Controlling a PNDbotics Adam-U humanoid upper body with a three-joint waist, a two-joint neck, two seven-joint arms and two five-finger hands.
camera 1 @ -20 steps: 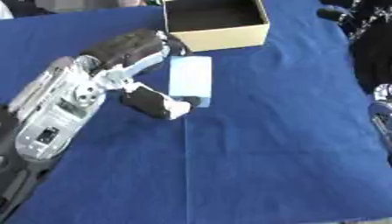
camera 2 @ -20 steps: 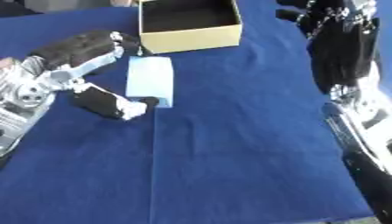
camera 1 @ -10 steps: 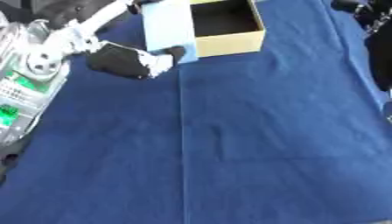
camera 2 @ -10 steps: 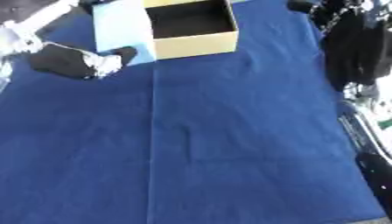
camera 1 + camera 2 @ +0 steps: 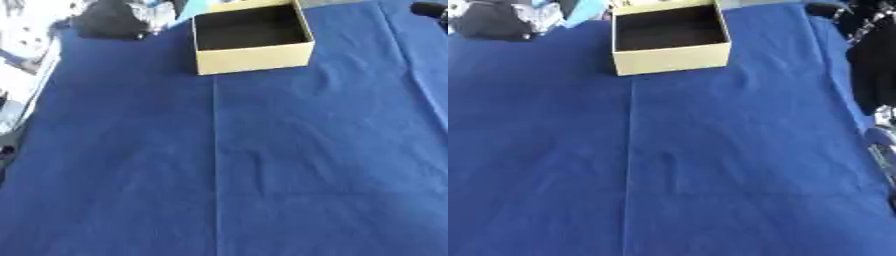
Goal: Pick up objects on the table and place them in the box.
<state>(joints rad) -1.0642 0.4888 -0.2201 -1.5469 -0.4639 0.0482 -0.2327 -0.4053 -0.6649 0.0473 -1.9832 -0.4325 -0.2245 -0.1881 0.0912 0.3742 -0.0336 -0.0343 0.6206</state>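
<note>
A rectangular, open-topped tan cardboard box [image 5: 252, 45] with a dark inside sits on creased blue cloth [image 5: 262, 165], and just left of it the black left hand [image 5: 490, 22] holds a flat light-blue object [image 5: 585, 10], its grip unclear

A creased blue cloth [image 5: 262, 165] covers the table, one straight fold line running toward the viewer.

A deep blue cloth [image 5: 262, 165] covers the table, running out of view at the near edge. A straight crease runs down it from the far side toward the near edge. Light falls evenly, leaving faint wrinkles. At the far left corner is the pale, blurred left arm.
</note>
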